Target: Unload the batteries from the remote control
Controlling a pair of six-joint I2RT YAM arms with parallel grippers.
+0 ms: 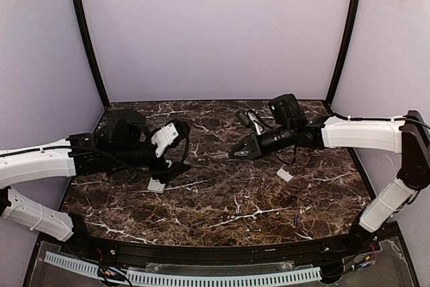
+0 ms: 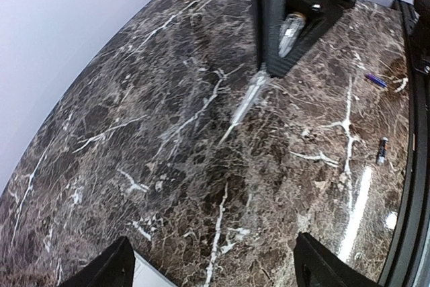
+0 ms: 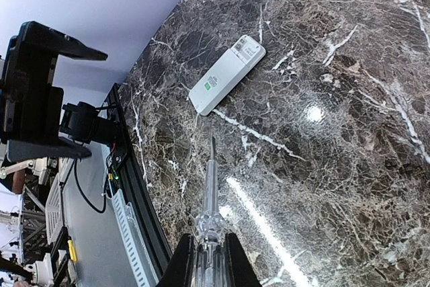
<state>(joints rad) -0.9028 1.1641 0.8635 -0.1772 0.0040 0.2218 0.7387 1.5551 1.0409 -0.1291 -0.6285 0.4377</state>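
Observation:
The white remote control (image 3: pixel 225 75) lies flat on the marble, ahead of my right gripper. In the top view only its end (image 1: pixel 158 185) shows, under my left gripper (image 1: pixel 172 169). In the left wrist view a corner of the remote (image 2: pixel 144 275) sits beside the left fingertip (image 2: pixel 107 267). My left gripper (image 2: pixel 215 267) is open, with bare marble between its fingers. My right gripper (image 3: pixel 208 260) is shut on a clear-handled screwdriver (image 3: pixel 209 186) that points at the remote from a short distance. Two batteries (image 2: pixel 376 80) (image 2: pixel 382 149) lie loose near the front edge; both show in the top view (image 1: pixel 295 220).
A small white cover piece (image 1: pixel 285 175) lies on the marble right of centre. A black rail (image 1: pixel 222 253) runs along the table's front edge. Lilac walls close off the back and both sides. The left arm's black head (image 3: pixel 37 92) looms at the left of the right wrist view.

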